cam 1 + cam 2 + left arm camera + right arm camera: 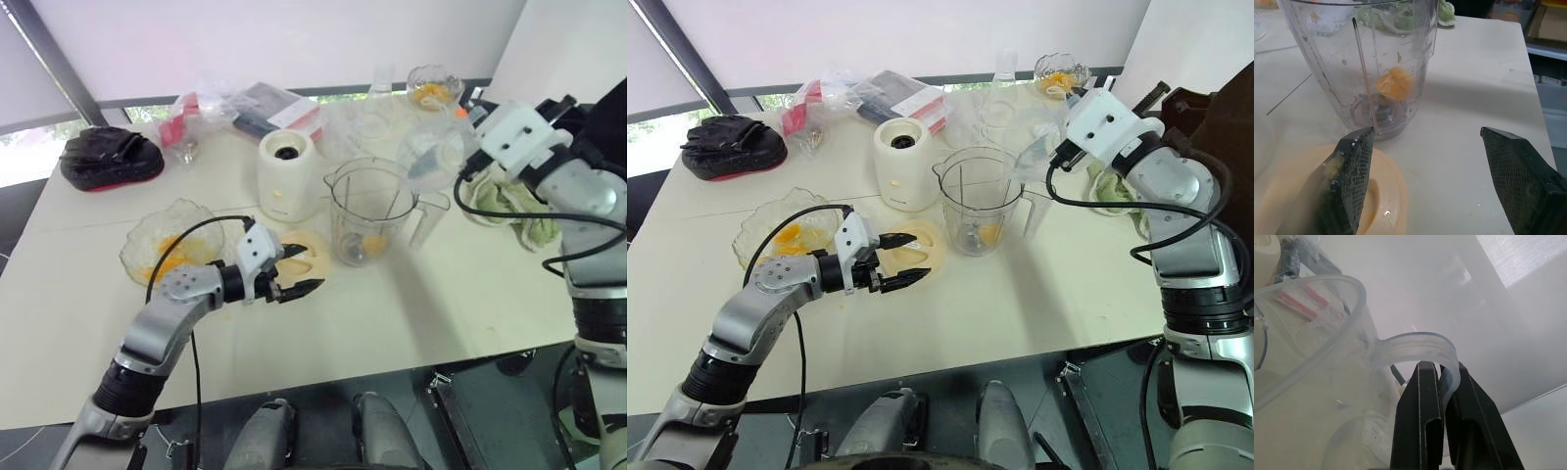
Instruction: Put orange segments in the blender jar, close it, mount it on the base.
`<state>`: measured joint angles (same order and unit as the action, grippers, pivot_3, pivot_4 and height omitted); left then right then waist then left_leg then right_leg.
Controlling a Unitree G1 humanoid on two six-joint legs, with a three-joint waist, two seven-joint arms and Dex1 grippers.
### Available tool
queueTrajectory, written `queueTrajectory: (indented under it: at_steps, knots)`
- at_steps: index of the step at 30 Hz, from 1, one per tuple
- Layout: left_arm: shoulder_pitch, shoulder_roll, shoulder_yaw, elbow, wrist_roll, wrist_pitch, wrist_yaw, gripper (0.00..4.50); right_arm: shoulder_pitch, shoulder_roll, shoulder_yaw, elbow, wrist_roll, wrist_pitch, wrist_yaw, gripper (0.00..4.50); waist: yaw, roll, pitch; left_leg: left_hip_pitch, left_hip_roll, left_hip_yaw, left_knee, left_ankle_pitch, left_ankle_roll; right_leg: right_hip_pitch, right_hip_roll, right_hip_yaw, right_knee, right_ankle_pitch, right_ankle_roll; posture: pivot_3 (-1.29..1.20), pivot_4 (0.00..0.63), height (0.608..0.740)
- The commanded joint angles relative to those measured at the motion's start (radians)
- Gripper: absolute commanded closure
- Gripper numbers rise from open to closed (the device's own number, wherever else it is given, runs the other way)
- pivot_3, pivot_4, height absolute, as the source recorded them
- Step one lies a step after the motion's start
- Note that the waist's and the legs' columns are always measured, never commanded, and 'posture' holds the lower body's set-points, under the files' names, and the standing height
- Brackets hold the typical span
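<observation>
The clear blender jar stands upright mid-table with one orange segment at its bottom. The cream base stands just behind it to the left. A cream lid lies flat to the left of the jar. My left gripper hovers open over the lid's near edge, pointing at the jar, with nothing between its fingers. A glass bowl with orange segments sits to the left. My right gripper is shut on the handle of a clear plastic jug, held in the air behind the jar to the right.
A black bag lies at the back left, packets at the back middle. A small glass bowl with orange pieces stands at the far back. A green-white cloth lies at the right. The table's front edge is near.
</observation>
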<state>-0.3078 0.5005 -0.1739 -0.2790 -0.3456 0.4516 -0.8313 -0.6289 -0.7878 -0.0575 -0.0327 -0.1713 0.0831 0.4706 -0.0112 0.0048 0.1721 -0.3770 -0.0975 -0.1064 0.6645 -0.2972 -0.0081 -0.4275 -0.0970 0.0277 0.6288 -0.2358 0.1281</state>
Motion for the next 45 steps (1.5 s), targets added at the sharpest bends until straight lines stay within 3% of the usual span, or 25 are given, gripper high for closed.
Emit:
queueTrajectory:
  at_steps: [1,22,37,45]
  knots:
    - [-0.005,0.002,0.008,-0.018,-0.002,-0.017,-0.009,0.92,-0.009,0.027,-0.07,-0.014,0.041,0.03,-0.037,4.43,0.0,0.0,0.0,0.0,0.0,0.0,0.0,0.0,0.0,0.0,0.0,0.0,0.0,0.0,0.0,0.0,0.15,0.74]
    - [-0.01,0.0,0.007,-0.012,0.001,-0.012,-0.022,0.92,0.027,0.33,-0.51,0.039,0.44,0.424,-0.358,4.43,0.0,0.0,0.0,0.0,0.0,0.0,0.0,0.0,0.0,0.0,0.0,0.0,0.0,0.0,0.0,0.0,0.15,0.74]
    - [0.015,0.017,0.023,-0.047,-0.004,0.005,-0.01,0.92,0.17,0.5,-0.565,0.286,0.476,0.108,-0.484,4.43,-0.005,0.003,0.0,0.001,0.0,0.0,-0.001,0.0,0.0,0.0,0.0,0.001,0.001,0.0,0.0,0.0,0.15,0.74]
    - [0.023,0.022,0.02,-0.064,-0.004,0.015,-0.003,0.92,0.147,0.478,-0.531,0.493,0.46,-0.059,-0.484,4.43,-0.005,0.003,0.0,0.001,0.0,0.0,-0.001,0.0,0.0,0.0,0.0,0.001,0.001,0.0,0.0,0.0,0.15,0.74]
